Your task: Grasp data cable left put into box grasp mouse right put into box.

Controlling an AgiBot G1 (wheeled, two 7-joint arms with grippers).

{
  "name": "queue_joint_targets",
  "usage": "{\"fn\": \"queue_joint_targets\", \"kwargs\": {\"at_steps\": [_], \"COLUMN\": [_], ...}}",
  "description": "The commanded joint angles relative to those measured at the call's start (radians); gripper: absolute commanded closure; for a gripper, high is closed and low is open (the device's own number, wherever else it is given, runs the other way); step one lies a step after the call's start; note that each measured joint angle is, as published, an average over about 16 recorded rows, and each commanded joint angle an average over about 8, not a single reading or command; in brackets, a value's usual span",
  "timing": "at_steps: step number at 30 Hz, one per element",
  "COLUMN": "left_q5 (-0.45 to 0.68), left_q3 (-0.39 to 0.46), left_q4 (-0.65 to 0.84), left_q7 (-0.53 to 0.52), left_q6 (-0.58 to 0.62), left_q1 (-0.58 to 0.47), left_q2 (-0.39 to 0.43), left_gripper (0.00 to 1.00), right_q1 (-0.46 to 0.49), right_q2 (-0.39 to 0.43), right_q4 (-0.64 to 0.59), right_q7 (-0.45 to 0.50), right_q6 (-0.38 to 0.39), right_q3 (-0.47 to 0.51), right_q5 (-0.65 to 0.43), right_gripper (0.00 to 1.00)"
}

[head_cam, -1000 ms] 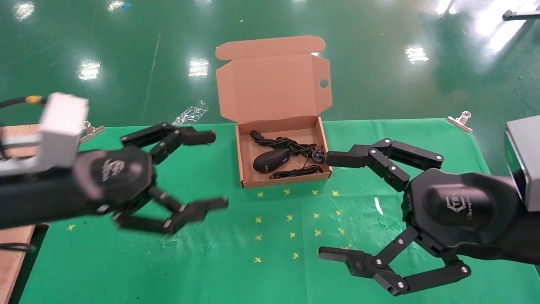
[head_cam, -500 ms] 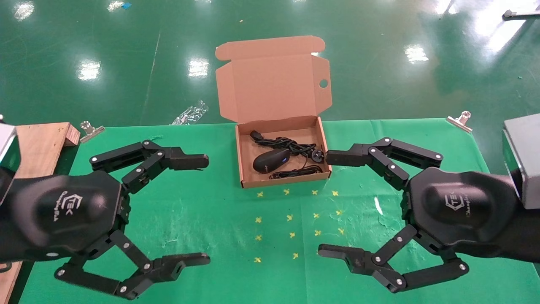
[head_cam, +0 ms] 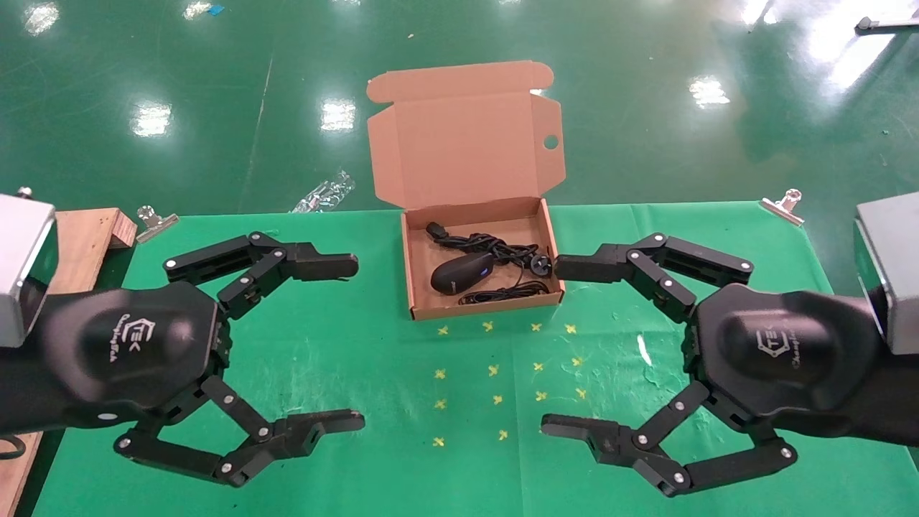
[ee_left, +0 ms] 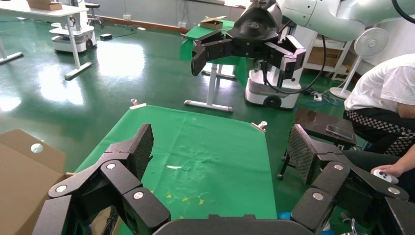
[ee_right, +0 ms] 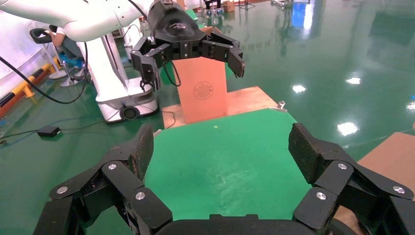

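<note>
The box sits open at the far middle of the green table, its lid standing up behind it. Both task things already lie inside: the mouse on the side toward the robot's left, the cable strewn behind and beside it, with a second loop of black cord along the near wall (which strand belongs to the mouse I cannot tell).

The left gripper hovers over the table to the left of the box, fingers spread wide and empty. The right gripper mirrors it on the right, also wide open and holding nothing, its upper fingertip close by the box's right wall.

By the look of it, the packing is done. Were anything to be lifted again, the mouse looks light, hard and glossy, so likely to slip; a pinch across its narrow flanks would suit it best. The cable is limp and would sag and trail, so the bundled middle or the chunky plug is the place to grip. The cardboard is light and would slide if nudged.
</note>
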Motion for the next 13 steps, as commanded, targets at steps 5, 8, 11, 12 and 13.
{"fn": "queue_joint_targets", "kwargs": {"at_steps": [5, 8, 11, 12, 13], "left_q5": [0.004, 0.005, 0.006, 0.006, 0.007], "left_q3": [0.003, 0.004, 0.004, 0.004, 0.004], "left_q4": [0.004, 0.005, 0.006, 0.006, 0.006], "left_q7": [0.000, -0.001, -0.001, -0.001, -0.001], "left_q6": [-0.003, -0.005, -0.006, -0.006, -0.006], "left_q1": [-0.003, -0.003, -0.004, -0.004, -0.004], "left_q2": [0.002, 0.003, 0.004, 0.004, 0.004], "left_gripper": [0.00, 0.00, 0.00, 0.00, 0.00], "right_q1": [0.000, 0.001, 0.001, 0.001, 0.001], "right_q2": [0.000, 0.000, -0.001, -0.001, -0.001], "right_q4": [0.000, -0.001, -0.001, -0.001, -0.001], "right_q7": [0.000, 0.000, 0.000, 0.000, 0.000], "right_q6": [0.000, 0.000, 0.000, 0.000, 0.000], "right_q3": [0.000, 0.000, 0.000, 0.000, 0.000], "right_q5": [0.000, -0.001, -0.001, -0.001, -0.001], "right_gripper": [0.00, 0.00, 0.00, 0.00, 0.00]}}
